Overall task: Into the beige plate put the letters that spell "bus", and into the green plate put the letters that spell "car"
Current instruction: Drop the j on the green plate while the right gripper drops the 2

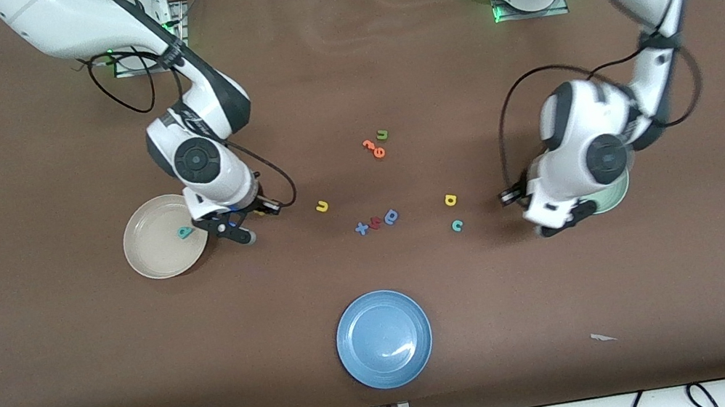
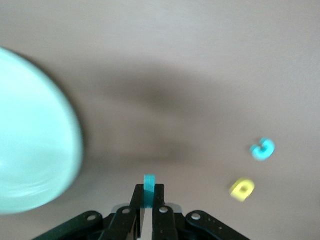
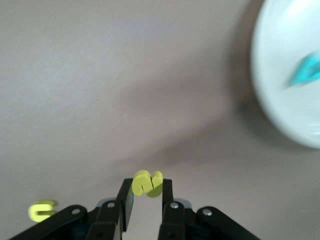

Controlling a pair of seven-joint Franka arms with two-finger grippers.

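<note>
Your left tool (image 2: 149, 196) clenched on teal letter (image 2: 149, 183) beside green plate (image 2: 30, 150); your right tool (image 3: 146, 192) grasping yellow s (image 3: 147, 183) beside beige plate (image 3: 280, 90), teal b (image 1: 184, 232) in it

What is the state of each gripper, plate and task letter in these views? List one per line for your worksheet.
Left gripper: shut on teal letter, beside green plate.
Right gripper: shut on yellow s, beside beige plate.
Beige plate: holds teal b.
Green plate: mostly hidden under the left arm.
Blue plate: holds nothing.
Yellow u: on table.
Yellow a: on table.
Teal c: on table.
</note>
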